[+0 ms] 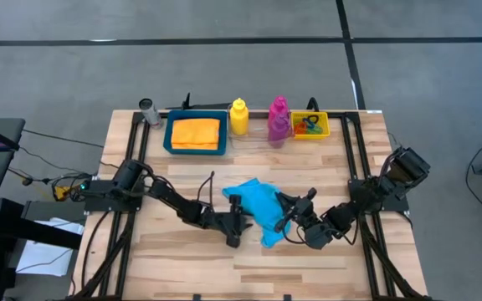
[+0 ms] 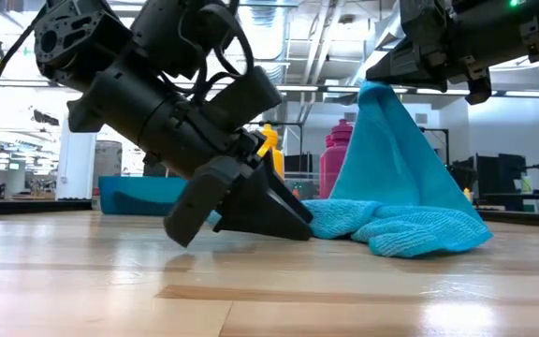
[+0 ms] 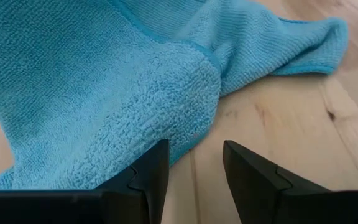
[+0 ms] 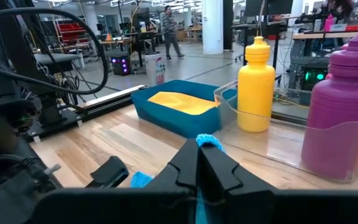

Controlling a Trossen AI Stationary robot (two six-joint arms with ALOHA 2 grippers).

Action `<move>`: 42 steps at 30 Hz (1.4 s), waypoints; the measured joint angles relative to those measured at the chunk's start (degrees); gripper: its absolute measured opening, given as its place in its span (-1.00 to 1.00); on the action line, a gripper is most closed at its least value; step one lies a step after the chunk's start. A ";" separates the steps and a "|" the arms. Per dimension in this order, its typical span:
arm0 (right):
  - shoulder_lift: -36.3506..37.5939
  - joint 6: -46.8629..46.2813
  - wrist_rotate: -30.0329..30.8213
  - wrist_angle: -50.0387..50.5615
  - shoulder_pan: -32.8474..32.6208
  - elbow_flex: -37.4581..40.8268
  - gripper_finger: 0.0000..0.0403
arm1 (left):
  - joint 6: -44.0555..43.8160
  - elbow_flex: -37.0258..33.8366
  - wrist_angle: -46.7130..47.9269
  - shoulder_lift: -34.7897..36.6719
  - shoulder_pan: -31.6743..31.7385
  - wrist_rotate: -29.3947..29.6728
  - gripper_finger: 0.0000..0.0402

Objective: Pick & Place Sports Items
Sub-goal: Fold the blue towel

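Observation:
The cyan cloth (image 1: pixel 256 205) lies bunched at the table's middle, with one part drawn up into a peak (image 2: pixel 374 94). My right gripper (image 4: pixel 202 155), coming in from the table's right, is shut on that peak. My left gripper (image 3: pixel 194 165) sits low on the table at the cloth's left edge and is open. One of its fingers (image 3: pixel 154 171) is right at the cloth's thick hem; whether it touches, I cannot tell. The orange cloth (image 1: pixel 196 132) lies in the blue tray (image 1: pixel 171 134). The yellow bottle (image 1: pixel 238 117) and magenta bottle (image 1: pixel 279 117) stand at the back. My right gripper pinches a small bit of the cyan cloth (image 4: pixel 207 142) between its two shut fingers, which point about level. One layer or several, I cannot tell. The cloth hangs from the fingers like a tent (image 2: pixel 391 159), and its lower part (image 2: pixel 410 234) lies on the table.
A clear bin (image 4: pixel 272 134) holds the bottles at the table's far edge. To the bin's right, a small yellow bin (image 1: pixel 310 125) holds coloured rings. The near half of the table (image 1: pixel 249 267) is bare wood. People show in the room behind.

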State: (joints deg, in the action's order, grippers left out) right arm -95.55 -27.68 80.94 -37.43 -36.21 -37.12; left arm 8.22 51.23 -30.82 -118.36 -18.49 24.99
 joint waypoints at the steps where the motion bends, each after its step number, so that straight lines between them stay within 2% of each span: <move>1: 0.00 0.00 -0.17 0.00 0.01 0.00 -1.00 | -0.76 0.32 0.07 -0.03 0.11 -0.03 -0.26; 22: 0.00 0.00 -1.11 0.85 0.00 0.00 -1.00 | -2.68 0.98 -2.00 -0.11 -2.85 -0.66 -0.26; 27: 0.00 0.00 -1.13 0.87 0.00 0.00 -1.00 | 1.40 1.02 -4.14 -0.09 -3.62 -0.62 -0.26; 33: 0.00 0.00 -1.13 0.87 0.00 0.00 -1.00 | 5.33 1.07 -5.65 -0.01 -3.07 2.93 -0.26; 42: 0.00 0.00 -1.13 0.87 0.00 0.00 -1.00 | 4.70 1.07 -5.60 0.02 -0.40 1.39 -0.26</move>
State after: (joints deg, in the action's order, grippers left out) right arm -95.55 -27.68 79.81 -36.56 -36.20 -37.12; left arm 12.92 52.29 -36.42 -118.34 -18.89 26.38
